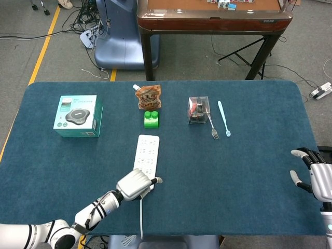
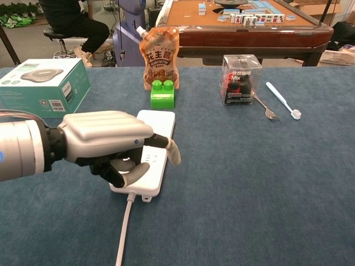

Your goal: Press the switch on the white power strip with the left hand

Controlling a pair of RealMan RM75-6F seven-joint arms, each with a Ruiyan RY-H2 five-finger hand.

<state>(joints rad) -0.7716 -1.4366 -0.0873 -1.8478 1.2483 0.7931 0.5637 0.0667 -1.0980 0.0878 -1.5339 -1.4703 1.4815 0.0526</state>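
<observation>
Left hand (image 2: 108,144) over pwr strip (image 2: 158,124) cord end.

Blue-covered surface (image 1: 249,171) carrying:
- Teal boxed device (image 1: 78,115), far left, lying flat.
- Orange spouted snack pouch (image 1: 148,97), upright at the back centre.
- Green building block (image 1: 151,119), directly in front of the pouch, just beside it.
- Clear plastic box with dark and red contents (image 1: 198,109), right of centre.
- Metal fork (image 1: 213,129), lying at the box's right side.
- Pale blue toothbrush (image 1: 223,118), just right of the fork.

Beyond: wooden mahjong table (image 1: 212,15) with tiles.
</observation>
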